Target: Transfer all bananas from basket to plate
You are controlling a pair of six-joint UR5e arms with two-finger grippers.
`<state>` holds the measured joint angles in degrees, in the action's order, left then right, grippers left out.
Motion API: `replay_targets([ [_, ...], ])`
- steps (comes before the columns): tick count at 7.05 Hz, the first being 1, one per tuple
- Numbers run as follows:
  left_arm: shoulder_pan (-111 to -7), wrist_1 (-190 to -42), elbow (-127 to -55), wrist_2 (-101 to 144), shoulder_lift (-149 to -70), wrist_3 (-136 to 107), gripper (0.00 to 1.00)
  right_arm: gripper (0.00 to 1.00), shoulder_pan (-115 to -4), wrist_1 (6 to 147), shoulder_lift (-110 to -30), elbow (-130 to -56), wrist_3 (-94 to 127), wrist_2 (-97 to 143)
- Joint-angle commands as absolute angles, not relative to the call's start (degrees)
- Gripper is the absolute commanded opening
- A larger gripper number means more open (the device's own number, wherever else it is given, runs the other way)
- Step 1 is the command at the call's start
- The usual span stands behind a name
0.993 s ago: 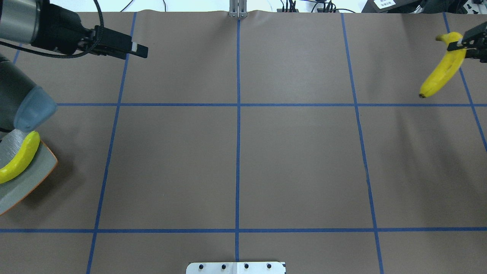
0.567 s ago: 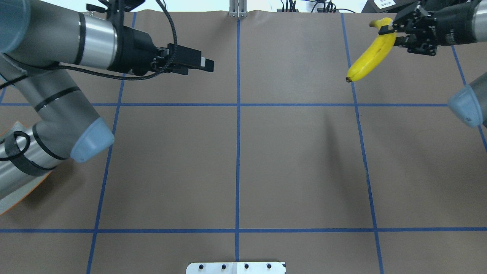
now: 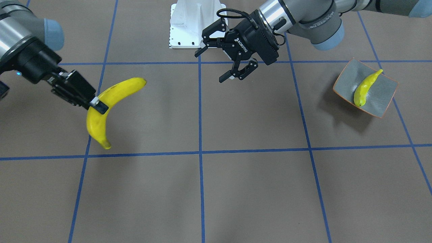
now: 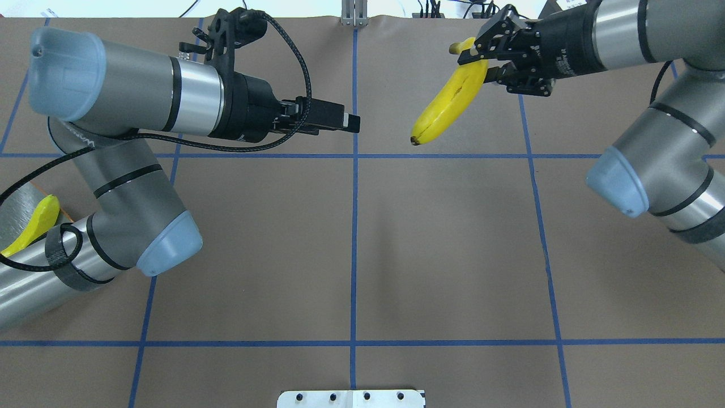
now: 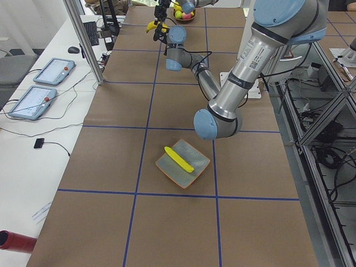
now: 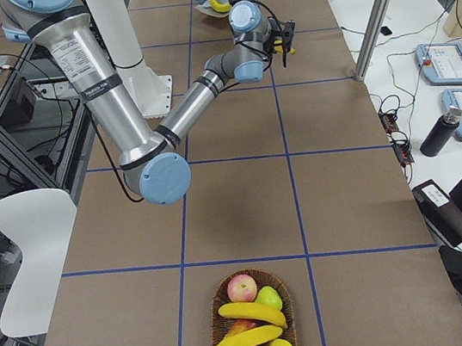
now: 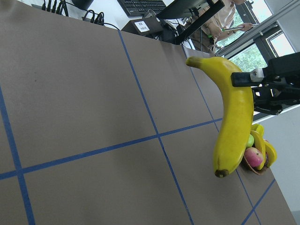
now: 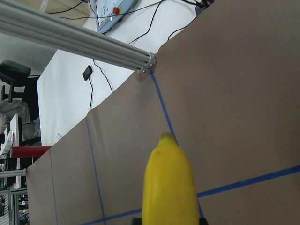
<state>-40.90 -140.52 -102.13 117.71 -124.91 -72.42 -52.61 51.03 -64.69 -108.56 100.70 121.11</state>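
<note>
– Yellow fruit hanging over brown paper: why does the right gripper (image 3: 98, 105) carry the big banana (image 3: 116, 92) out over the table (image 3: 253, 175) and not straight to the plate (image 3: 383, 99)?

– Probably reach. The plate sits far over on the left arm's side, while the basket (image 6: 216, 339) is at the right arm's end. The right gripper pinches the banana near its stem, so the long body dangles free and offers plenty to grab. The left gripper (image 3: 210, 66) faces it with its fingers spread wide and nothing between them, which looks like a hand-over being set up. The two are well apart for now.

– Does the overhead view show that spread?

– No, it sees the left gripper edge-on, as one dark bar. The front view shows the gap plainly, and also the small banana (image 3: 365, 88) lying diagonally in the plate.

– And what remains to move?

– Only the right-side view tells: two bananas (image 6: 254, 314) lie in the basket among other fruit (image 6: 241, 289). The left wrist view glimpses that basket behind the hanging banana.
</note>
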Motion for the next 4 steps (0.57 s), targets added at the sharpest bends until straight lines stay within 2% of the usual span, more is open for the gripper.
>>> replay_targets([
  [1, -39.6, -140.6, -102.7, 117.7, -124.9, -72.5, 0.99, 0.00, -44.3, 57.7, -61.5, -111.1, 100.8, 112.2],
  [4, -38.8, -140.6, -103.0, 117.7, -124.8, -72.5, 0.99, 0.00, -41.1, 59.2, -60.2, -112.7, 100.8, 109.4],
])
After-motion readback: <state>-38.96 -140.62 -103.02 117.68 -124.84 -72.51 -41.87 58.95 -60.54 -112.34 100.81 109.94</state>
